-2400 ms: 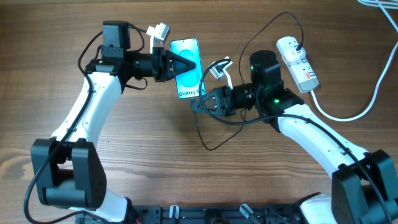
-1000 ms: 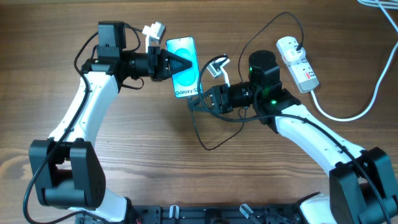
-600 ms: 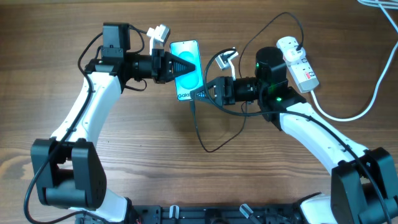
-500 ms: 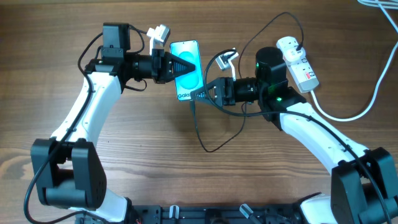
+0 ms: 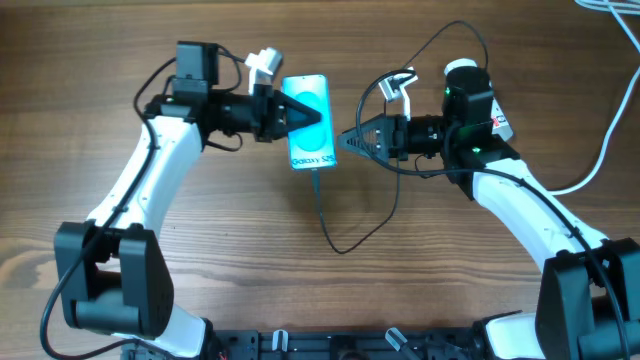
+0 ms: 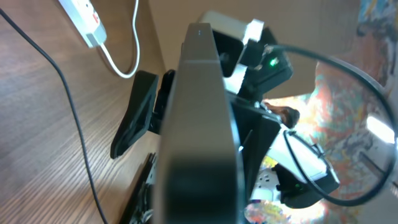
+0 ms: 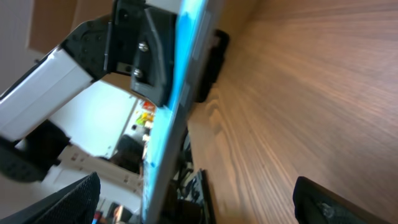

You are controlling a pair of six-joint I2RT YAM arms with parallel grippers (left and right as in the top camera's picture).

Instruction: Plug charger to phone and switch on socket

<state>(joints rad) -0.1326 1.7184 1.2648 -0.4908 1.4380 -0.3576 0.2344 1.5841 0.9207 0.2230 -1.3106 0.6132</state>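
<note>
The phone [image 5: 310,148] was gripped in the closed left tool [image 5: 312,117], with the charger [image 5: 322,210] joined at its lower end. The right tool [image 5: 347,140] was spread wide and empty, just beside the phone.

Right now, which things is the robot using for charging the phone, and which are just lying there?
For the job:
phone, held in the left gripper
charger
socket
right gripper, open

Just lying about:
white cable in the far corner
wooden table
</note>
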